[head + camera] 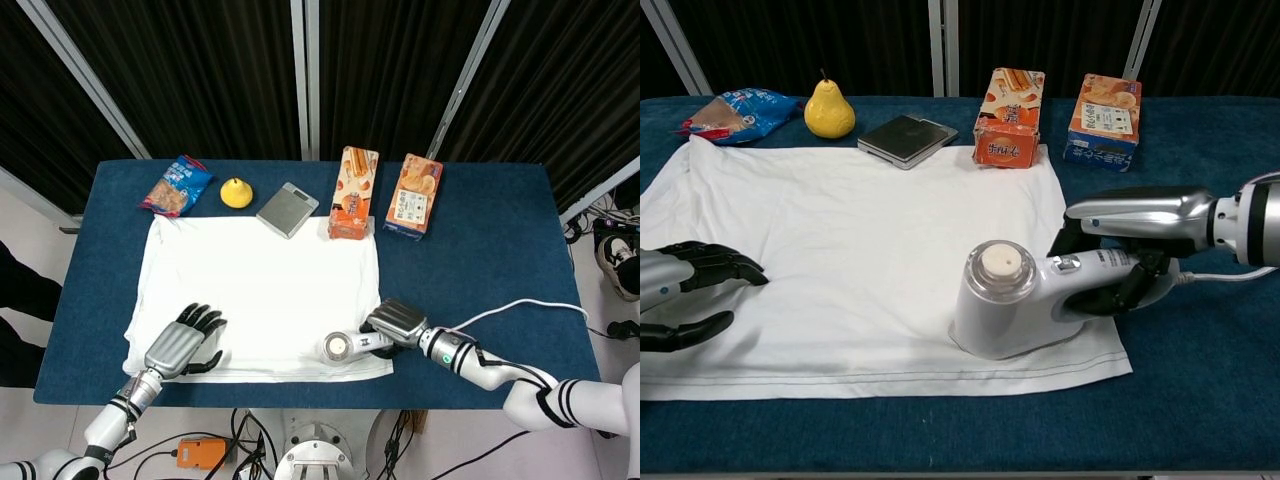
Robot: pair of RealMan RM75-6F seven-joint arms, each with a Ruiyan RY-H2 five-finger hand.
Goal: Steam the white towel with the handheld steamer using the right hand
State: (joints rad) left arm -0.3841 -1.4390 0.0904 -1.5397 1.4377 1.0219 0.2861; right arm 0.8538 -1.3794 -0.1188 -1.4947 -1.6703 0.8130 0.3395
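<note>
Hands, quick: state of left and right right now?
Left hand: open, holding nothing, fingers resting on the white towel.
Right hand: closed around the handle of the handheld steamer.

head view looks steeply down from above, chest view low and close (both share the table (480, 230)).

Centre of frame: white cloth towel (255, 280) lies bare, passage open.
Top edge: yellow pear (236, 192), grey flat scale (287, 209), two orange snack boxes (352, 193) obstruct.
Lower right: white handheld steamer (1020, 300) occupies corner.
</note>
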